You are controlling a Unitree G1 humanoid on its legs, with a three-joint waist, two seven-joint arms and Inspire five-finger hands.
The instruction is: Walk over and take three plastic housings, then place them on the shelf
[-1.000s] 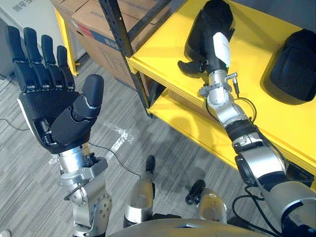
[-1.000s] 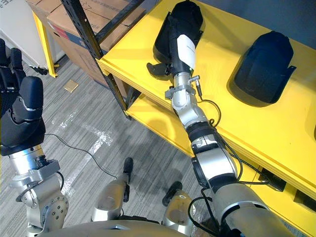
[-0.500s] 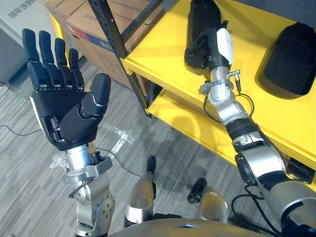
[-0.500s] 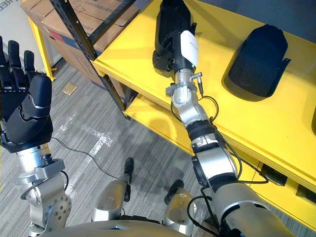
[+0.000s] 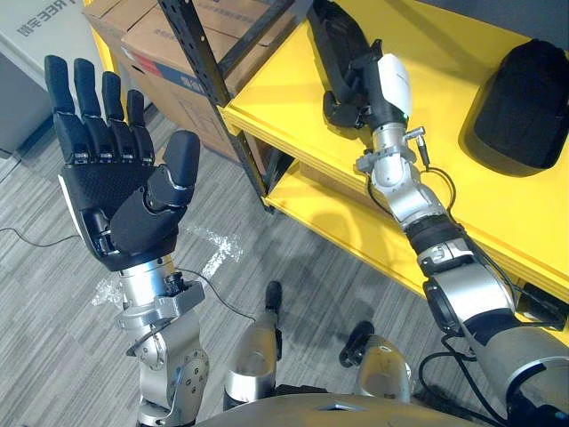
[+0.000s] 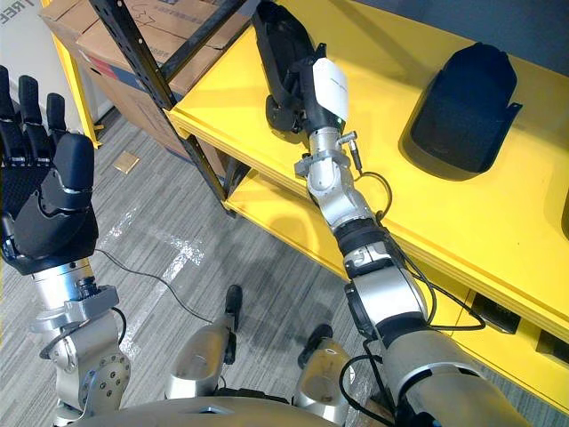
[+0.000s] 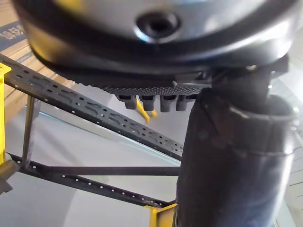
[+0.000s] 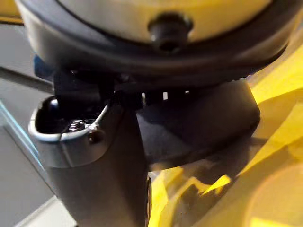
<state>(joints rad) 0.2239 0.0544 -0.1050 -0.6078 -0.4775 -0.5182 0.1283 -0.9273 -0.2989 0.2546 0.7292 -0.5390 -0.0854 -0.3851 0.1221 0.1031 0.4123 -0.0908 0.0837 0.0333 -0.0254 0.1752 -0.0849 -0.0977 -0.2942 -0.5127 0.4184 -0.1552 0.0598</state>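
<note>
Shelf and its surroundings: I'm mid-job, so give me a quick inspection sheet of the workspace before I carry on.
Surface: yellow shelf, top level mostly bare.
Job's things: held housing, black, tilted in the right hand near the shelf's left end; second housing, black, rests further right on the shelf.
Clutter: small tan square on the floor.
Hands: right hand curled on the held housing; left hand open, raised over the floor, holding nothing.
Cables: a thin black one across the floor, others along the right arm.
Surroundings: black rack upright, cardboard boxes behind it, grey floor.
</note>
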